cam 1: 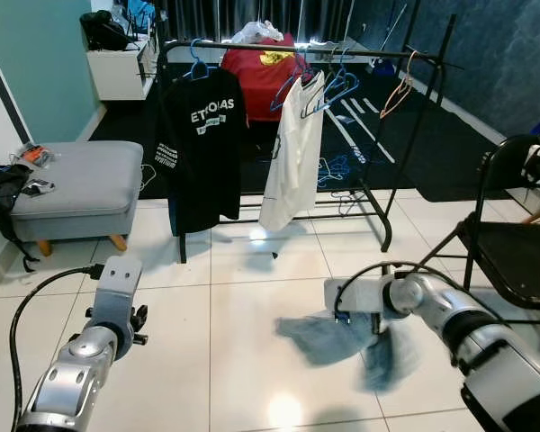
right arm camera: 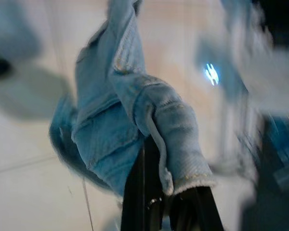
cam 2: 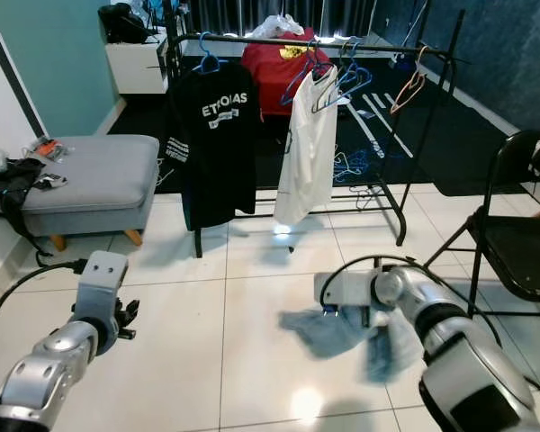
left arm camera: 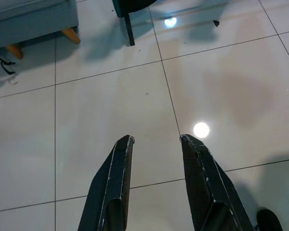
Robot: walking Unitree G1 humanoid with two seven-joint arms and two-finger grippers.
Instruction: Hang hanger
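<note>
The right gripper (right arm camera: 159, 192) is clamped on a light blue denim garment (cam 1: 342, 337), its two black fingers pressed together with a thick folded seam of the cloth bunched over their tips. From the head camera the fingers themselves are buried in the fabric, and the garment is smeared by motion blur, so its shape and any hanger inside it cannot be made out. The silver right arm reaches across low in front of the robot, bent at the elbow, with the garment hanging just above the glossy white tiled floor (cam 1: 252, 306). The left gripper (left arm camera: 156, 183) points down at bare tile, its fingers apart with nothing between them; the left arm is held low and forward. Beyond stands a black metal clothes rack (cam 1: 414, 99) carrying a black printed T-shirt (cam 1: 201, 153), a white shirt (cam 1: 292, 157) and several empty hangers (cam 1: 396, 90). A grey padded ottoman (cam 1: 76, 184) sits left of it, a black folding chair (cam 1: 513, 243) right.
</note>
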